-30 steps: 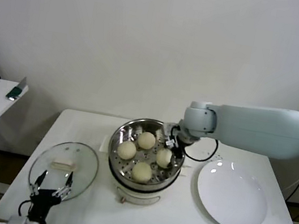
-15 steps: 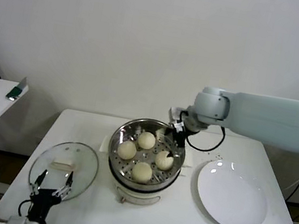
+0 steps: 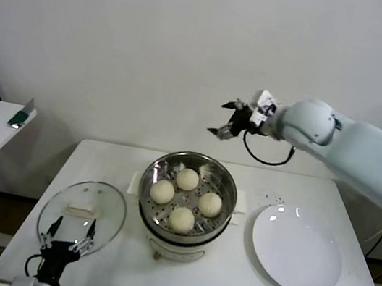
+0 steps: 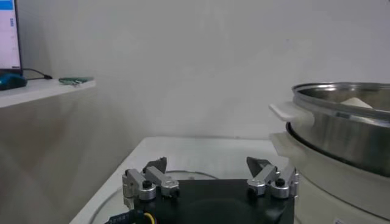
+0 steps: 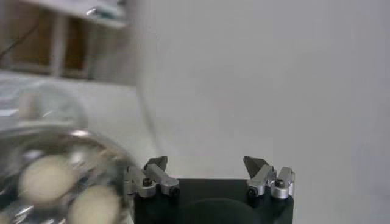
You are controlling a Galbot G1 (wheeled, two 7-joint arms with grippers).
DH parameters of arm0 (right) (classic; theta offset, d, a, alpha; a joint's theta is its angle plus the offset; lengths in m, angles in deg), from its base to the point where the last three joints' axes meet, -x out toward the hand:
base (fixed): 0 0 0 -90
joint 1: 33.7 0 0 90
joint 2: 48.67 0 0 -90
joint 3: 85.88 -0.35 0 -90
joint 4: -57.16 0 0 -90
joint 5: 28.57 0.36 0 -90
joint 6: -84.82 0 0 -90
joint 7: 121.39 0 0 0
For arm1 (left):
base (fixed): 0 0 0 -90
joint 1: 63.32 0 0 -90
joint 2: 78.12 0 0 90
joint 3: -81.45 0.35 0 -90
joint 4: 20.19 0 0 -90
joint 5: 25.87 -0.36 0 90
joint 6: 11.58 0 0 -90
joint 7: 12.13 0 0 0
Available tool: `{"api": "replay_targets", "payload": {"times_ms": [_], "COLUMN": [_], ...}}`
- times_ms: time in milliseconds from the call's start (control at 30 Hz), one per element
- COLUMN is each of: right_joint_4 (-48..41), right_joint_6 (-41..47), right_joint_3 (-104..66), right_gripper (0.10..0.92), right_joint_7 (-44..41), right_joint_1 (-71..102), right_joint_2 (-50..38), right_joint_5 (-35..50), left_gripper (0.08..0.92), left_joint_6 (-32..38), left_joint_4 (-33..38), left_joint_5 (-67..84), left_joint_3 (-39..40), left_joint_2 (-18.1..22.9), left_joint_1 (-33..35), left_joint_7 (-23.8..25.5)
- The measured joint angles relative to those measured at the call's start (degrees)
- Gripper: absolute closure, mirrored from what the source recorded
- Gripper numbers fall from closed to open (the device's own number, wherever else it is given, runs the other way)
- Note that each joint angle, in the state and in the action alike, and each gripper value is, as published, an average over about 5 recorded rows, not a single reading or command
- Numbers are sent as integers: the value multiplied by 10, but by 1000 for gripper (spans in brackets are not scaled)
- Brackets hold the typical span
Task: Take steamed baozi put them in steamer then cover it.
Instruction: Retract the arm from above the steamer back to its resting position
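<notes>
All four baozi (image 3: 184,199) sit in the steamer (image 3: 182,224); next, left gripper (image 3: 67,234) (released, like the right gripper (image 3: 229,122)) should grasp the cover (image 3: 82,216) handle squarely.

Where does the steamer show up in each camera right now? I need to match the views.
Head view: steamer at table centre, four baozi inside.
Left wrist view: its steel wall and white base at the right edge, beside the open left gripper.
Right wrist view: blurred, at lower left, baozi visible.
Shared landmark: the steamer's shiny rim.

Four baozi (image 3: 186,178) in one steamer (image 3: 185,219); one cover (image 3: 81,215) at 9 o'clock, one plate (image 3: 296,252) at 3.
</notes>
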Motion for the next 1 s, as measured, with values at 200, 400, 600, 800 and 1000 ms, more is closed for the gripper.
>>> {"api": "replay_targets", "payload": {"times_ms": [200, 400, 600, 800, 1000], "right_joint_4": [10, 26, 47, 68, 78], "right_joint_6": [-50, -109, -176, -247, -313], "right_joint_3": [-175, -376, -575, -738, -840], "right_gripper": [203, 203, 203, 203, 203], "right_joint_7": [64, 100, 110, 110, 101], "right_joint_1": [179, 394, 614, 800, 946], "right_joint_2": [-52, -68, -42, 13, 79], "right_joint_5": [-52, -117, -175, -220, -253], "left_gripper": [177, 177, 177, 177, 177], "left_joint_6": [8, 21, 33, 47, 63], "left_joint_4": [-1, -2, -3, -10, -15], "left_joint_5": [-15, -44, -73, -96, -117], "left_joint_3": [0, -2, -7, -6, -3], "left_joint_2": [-5, -11, -15, -18, -17], "left_joint_1": [5, 9, 18, 29, 35], "left_joint_7": [-5, -16, -27, -37, -46]}}
